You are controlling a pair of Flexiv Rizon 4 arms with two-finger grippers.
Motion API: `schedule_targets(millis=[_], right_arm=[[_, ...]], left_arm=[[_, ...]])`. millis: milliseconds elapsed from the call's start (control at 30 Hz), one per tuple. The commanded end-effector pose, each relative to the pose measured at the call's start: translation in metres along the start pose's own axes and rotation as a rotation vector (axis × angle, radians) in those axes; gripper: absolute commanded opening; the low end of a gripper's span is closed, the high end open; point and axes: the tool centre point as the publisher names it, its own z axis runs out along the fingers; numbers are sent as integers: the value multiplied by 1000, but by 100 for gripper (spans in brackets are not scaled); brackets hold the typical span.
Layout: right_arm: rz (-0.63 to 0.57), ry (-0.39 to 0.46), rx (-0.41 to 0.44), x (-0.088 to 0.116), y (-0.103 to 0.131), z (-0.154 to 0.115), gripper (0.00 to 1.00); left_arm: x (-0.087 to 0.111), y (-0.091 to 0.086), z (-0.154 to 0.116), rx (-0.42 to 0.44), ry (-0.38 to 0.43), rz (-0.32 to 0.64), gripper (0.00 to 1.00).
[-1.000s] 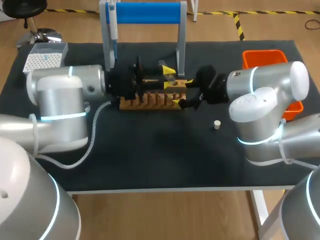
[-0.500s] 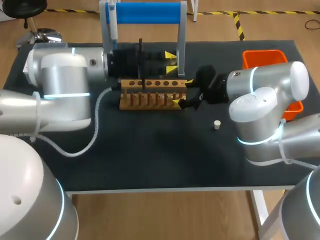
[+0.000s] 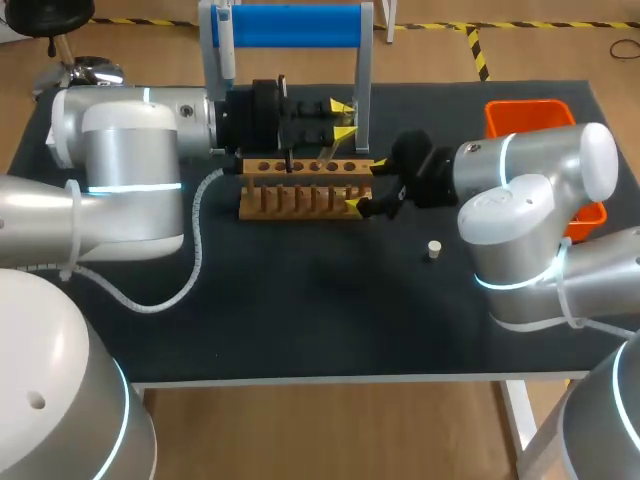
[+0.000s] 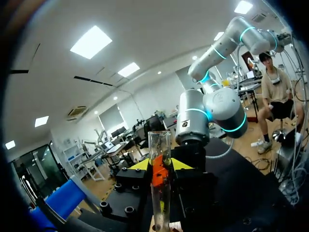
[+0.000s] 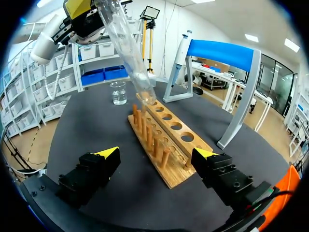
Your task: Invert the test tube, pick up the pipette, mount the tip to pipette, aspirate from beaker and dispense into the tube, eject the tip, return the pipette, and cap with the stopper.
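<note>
My left gripper (image 3: 338,120) is shut on a clear glass test tube (image 5: 126,46) above the wooden rack (image 3: 300,190). The tube hangs tilted, and its lower end is over the middle of the rack. In the left wrist view the tube (image 4: 160,193) stands between the yellow fingertips of the left gripper (image 4: 159,165). My right gripper (image 5: 157,153) is open, with one finger on each side of the rack's (image 5: 166,135) near end. The pipette (image 3: 225,45) hangs on the blue stand. A glass beaker (image 5: 118,93) stands beyond the rack. The small stopper (image 3: 434,249) lies on the mat.
An orange bin (image 3: 525,115) sits at the back right corner, partly behind my right arm. The blue stand's posts (image 3: 362,90) rise just behind the rack. The black mat (image 3: 300,300) lies bare in front of the rack.
My left gripper rose from the rack and drew back toward the stand with the tube, and its wrist turned. The right arm kept still.
</note>
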Motion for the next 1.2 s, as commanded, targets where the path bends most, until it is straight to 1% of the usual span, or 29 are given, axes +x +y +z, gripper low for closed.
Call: schedule_targets(millis=[33,67,100,167,233,300,500,800,1200], right_arm=[[0,1,-1,0,-1,0,100],[0,1,-1,0,-1,0,100],[0,1,-1,0,-1,0,100],[0,1,-1,0,-1,0,100],[0,1,-1,0,-1,0,100],[0,1,-1,0,-1,0,100],[0,1,-1,0,-1,0,100],[0,1,-1,0,-1,0,100],[0,1,-1,0,-1,0,100]], left_arm=[[-16,12,-7,34,33,-89,0],[-19,13,-8,51,46,-110,0],[-23,13,-9,41,48,-124,0],[-29,13,-11,57,46,-147,0],[-35,14,-12,52,47,-163,0],[-40,16,-12,65,50,-202,0],[-50,21,-12,70,43,-259,0],[-57,29,-9,91,-1,-273,0],[-65,39,1,92,5,-302,0]])
